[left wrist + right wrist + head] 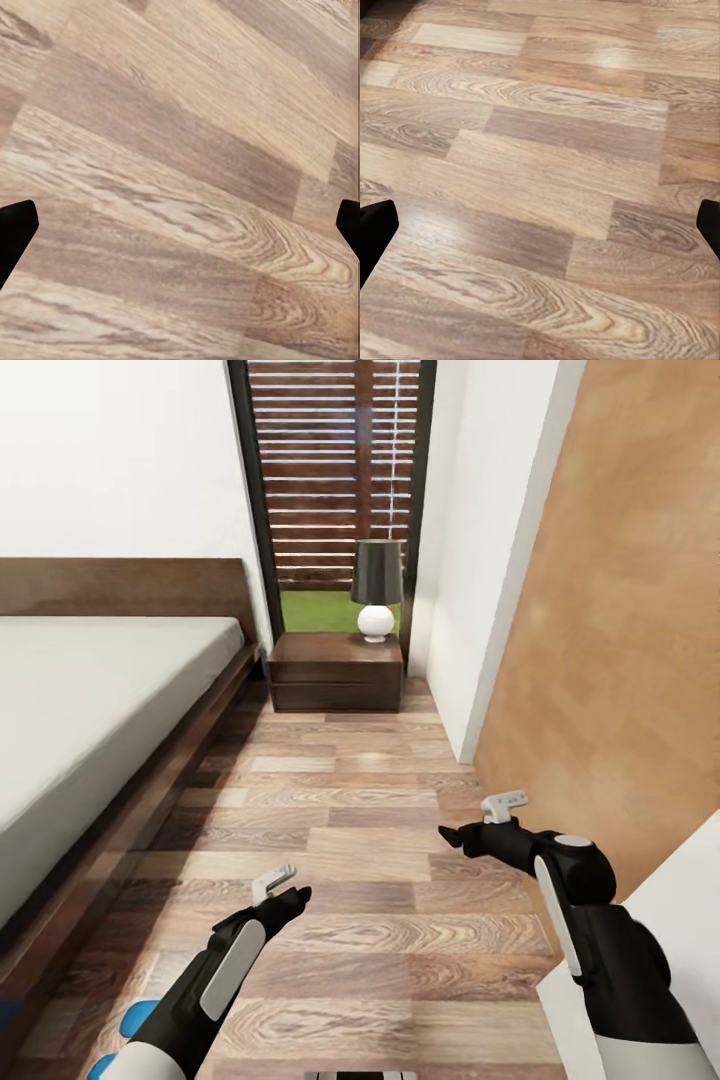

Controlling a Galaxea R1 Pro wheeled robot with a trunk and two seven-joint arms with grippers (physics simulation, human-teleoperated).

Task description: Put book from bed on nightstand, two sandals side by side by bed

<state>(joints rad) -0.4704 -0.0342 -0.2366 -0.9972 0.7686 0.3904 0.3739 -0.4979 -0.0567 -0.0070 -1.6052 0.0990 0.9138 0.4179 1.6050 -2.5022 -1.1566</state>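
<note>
Wood-plank flooring [400,920] runs down a narrow bedroom aisle. At left lies the bed [90,700], its mattress bare. Ahead, by the window [330,480], the nightstand [337,672] carries a lamp [377,600]. Low over the planks, the left gripper [290,895] and right gripper [462,838] both hang empty, fingers spread wide apart.

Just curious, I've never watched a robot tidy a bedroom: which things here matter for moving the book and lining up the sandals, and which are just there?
Part of the job:
- bed
- nightstand
- blue sandal, partly hidden by the left arm

Just there:
- table lamp on the nightstand
- window
- wood floor
</note>
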